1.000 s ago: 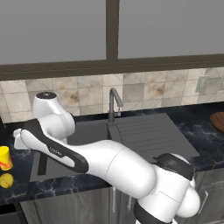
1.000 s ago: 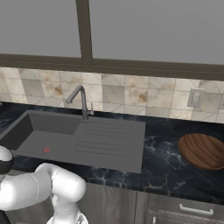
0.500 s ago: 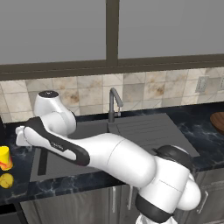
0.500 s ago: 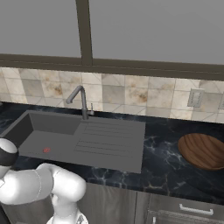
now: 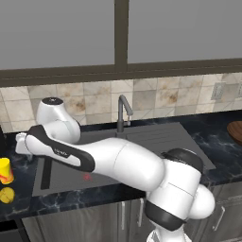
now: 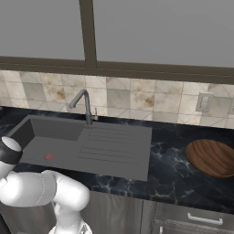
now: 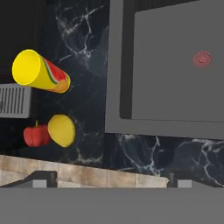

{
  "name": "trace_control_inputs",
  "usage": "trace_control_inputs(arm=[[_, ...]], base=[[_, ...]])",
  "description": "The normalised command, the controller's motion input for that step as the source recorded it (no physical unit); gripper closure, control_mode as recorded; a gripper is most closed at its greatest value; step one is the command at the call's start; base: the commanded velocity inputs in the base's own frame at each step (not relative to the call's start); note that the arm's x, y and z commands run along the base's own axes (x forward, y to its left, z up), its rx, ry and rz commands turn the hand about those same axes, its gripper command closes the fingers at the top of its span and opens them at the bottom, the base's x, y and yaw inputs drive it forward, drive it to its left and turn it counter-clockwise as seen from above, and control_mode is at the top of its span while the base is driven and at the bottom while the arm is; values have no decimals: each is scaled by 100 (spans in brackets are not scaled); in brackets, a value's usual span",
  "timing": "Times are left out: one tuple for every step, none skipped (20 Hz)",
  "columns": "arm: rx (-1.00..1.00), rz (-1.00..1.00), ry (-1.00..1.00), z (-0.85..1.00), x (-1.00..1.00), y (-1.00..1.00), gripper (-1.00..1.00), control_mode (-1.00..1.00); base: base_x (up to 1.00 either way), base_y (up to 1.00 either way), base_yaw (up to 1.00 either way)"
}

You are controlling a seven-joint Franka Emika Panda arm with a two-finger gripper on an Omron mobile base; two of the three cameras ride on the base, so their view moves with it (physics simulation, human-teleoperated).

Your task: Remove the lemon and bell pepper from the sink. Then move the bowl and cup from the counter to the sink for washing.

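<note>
The lemon (image 7: 61,130) lies on the dark marbled worktop (image 7: 89,100) outside the sink (image 7: 175,65), and you see it in the hand view touching the bell pepper (image 7: 36,135), which sits just beside it. The cup (image 7: 41,72) stands on the same stretch of worktop, near the two fruits but apart from them, its open mouth turned toward the camera and its red-orange mark showing on the side. In the left base view you find the cup (image 5: 5,170) at the far left edge with the lemon (image 5: 7,194) just in front of it, both to the left of the sink (image 5: 142,142). The basin holds a flat dull reddish disc (image 7: 202,58) on its floor. The faucet (image 5: 123,111) rises behind the sink. In the right base view the bowl (image 6: 211,157) rests on the worktop well apart from the sink, off to the right past the ribbed drainboard (image 6: 112,144). The claw (image 7: 109,178) hangs over the worktop beside the sink's left rim, its two tips set wide apart with nothing between them.
</note>
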Motion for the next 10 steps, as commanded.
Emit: trace_control_inputs(arm=[[2,-2,0,0,22,16,-100,-100],[2,-2,0,0,22,17,-100,-100],[1,-3,0,0,24,18,-100,-100],[0,-3,0,0,25,18,-100,-100],[0,-2,0,0,23,20,-100,-100],[0,-1,0,0,22,21,-100,-100],[0,-1,0,0,21,18,-100,-100],[0,0,0,0,19,19,-100,-100],[0,0,0,0,18,21,-100,-100],[0,0,-1,0,18,22,-100,-100]], base=[[0,0,0],[0,0,0],[0,0,0],[0,0,0],[0,0,0],[0,0,0],[0,0,0],[0,0,0],[0,0,0],[0,0,0]])
